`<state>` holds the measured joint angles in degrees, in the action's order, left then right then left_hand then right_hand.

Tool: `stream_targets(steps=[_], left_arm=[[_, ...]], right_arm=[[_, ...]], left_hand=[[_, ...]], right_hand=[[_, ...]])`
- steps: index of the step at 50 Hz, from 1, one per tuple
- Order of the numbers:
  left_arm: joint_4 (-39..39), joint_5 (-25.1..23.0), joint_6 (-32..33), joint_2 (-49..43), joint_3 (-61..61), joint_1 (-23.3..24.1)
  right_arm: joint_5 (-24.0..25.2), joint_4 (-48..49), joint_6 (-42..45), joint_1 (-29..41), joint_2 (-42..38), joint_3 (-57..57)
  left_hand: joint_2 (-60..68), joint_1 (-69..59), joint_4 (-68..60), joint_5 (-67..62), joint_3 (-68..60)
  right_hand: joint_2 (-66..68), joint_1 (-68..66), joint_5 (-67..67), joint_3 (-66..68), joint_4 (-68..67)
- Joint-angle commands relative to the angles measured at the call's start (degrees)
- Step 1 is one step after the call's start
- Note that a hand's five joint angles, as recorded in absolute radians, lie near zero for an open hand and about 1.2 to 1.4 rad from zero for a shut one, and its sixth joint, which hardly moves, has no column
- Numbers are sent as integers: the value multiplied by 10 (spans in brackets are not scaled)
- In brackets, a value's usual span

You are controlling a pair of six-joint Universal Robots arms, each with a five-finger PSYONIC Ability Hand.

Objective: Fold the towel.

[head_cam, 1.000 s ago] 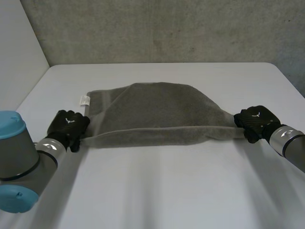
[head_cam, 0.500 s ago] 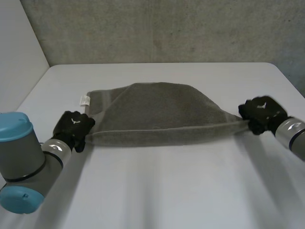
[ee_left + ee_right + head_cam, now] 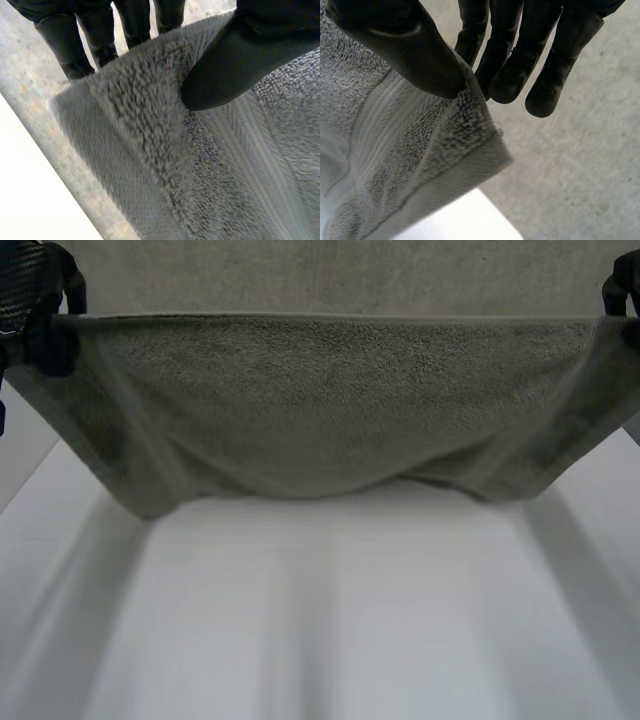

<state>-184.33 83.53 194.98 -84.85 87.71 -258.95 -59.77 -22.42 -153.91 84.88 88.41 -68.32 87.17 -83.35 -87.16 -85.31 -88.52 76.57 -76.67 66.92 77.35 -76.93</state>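
Note:
The grey towel (image 3: 320, 400) hangs stretched between both hands, high above the white table (image 3: 330, 620), its lower edge sagging in the middle. My left hand (image 3: 35, 310) pinches the towel's left top corner; in the left wrist view its thumb (image 3: 235, 65) presses the cloth (image 3: 165, 165) against the fingers (image 3: 65, 40). My right hand (image 3: 622, 290) holds the right top corner; in the right wrist view the thumb (image 3: 405, 50) clamps the towel's hem (image 3: 420, 165) against the fingers (image 3: 510, 60).
A grey concrete wall (image 3: 330, 275) rises behind the table. A light side wall (image 3: 20, 455) stands at the left. The tabletop under the hanging towel is bare.
Both hands have risen from the table, lifting the towel's near edge up so it hangs spread in the air. The left hand closed on its corner.

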Motion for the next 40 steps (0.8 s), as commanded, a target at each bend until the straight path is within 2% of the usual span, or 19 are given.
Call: stream_targets(steps=[1, 2, 3, 5, 8, 10, 13, 15, 16, 18, 19, 20, 21, 22, 23, 24, 28, 34, 40], left_arm=[[20, 6, 19, -163, -71, 10], [27, 6, 30, -202, -96, 16], [27, 6, 30, -203, -97, 16], [41, 12, 71, -281, -150, 27], [42, 17, 117, -342, -190, 34], [40, 18, 138, -365, -208, 39], [18, 17, 166, -400, -249, 49], [-8, 19, 167, -410, -271, 50], [-41, 20, 161, -414, -290, 51], [-78, 21, 150, -412, -303, 53], [-121, 20, 131, -405, -312, 56], [-169, 17, 104, -387, -312, 57], [-169, 17, 104, -386, -312, 57], [-213, 16, 73, -361, -310, 57], [-251, 15, 34, -338, -308, 54], [-251, 15, 34, -338, -308, 54], [-265, 14, -59, -300, -298, 42], [-229, 11, -65, -306, -257, 37], [-224, 10, -53, -304, -169, 28]], right_arm=[[-52, -81, 109, 55, -130, 90], [-81, -82, 133, 69, -161, 107], [-82, -82, 133, 69, -162, 107], [-129, -80, 183, 93, -223, 132], [-148, -73, 214, 114, -258, 147], [-171, -27, 241, 149, -309, 176], [-177, 12, 237, 160, -328, 189], [-191, 121, 224, 174, -350, 210], [-191, 121, 224, 174, -350, 210], [-200, 274, 196, 175, -349, 211], [-206, 359, 176, 178, -345, 205], [-206, 360, 176, 178, -345, 205], [-208, 427, 157, 177, -337, 196], [-208, 428, 157, 177, -337, 196], [-209, 476, 143, 176, -320, 181], [-208, 500, 129, 176, -296, 167], [-207, 490, 112, 173, -258, 151], [-195, 388, 99, 168, -250, 109], [-152, 335, 96, 167, -237, 15]], left_hand=[[-72, 34, 72, 153, 85], [-72, 34, 72, 153, 85], [-72, 34, 72, 153, 85], [-72, 34, 72, 153, 85], [-72, 34, 72, 153, 85], [-72, 34, 72, 153, 85], [-72, 34, 72, 153, 85], [-72, 34, 72, 153, 85], [-72, 34, 72, 153, 85], [-72, 34, 72, 153, 85], [-72, 34, 72, 153, 85], [-72, 34, 72, 153, 85], [-72, 34, 72, 153, 85], [-72, 34, 72, 153, 85], [-72, 34, 72, 153, 85], [-72, 34, 72, 153, 85], [-72, 34, 72, 153, 85], [-72, 34, 72, 153, 85], [-72, 34, 72, 153, 85]], right_hand=[[34, -33, 31, 26, -31], [34, -33, 31, 26, -31], [34, -33, 31, 26, -31], [34, -33, 31, 26, -31], [34, -33, 31, 26, -31], [34, -33, 31, 26, -31], [34, -33, 31, 26, -31], [34, -33, 31, 26, -31], [34, -33, 31, 26, -31], [34, -33, 31, 26, -31], [34, -33, 31, 26, -31], [34, -33, 31, 26, -31], [34, -33, 31, 26, -31], [34, -33, 31, 26, -31], [34, -33, 31, 26, -31], [34, -33, 31, 26, -31], [34, -33, 31, 26, -31], [34, -33, 31, 26, -31], [34, -33, 31, 26, -31]])
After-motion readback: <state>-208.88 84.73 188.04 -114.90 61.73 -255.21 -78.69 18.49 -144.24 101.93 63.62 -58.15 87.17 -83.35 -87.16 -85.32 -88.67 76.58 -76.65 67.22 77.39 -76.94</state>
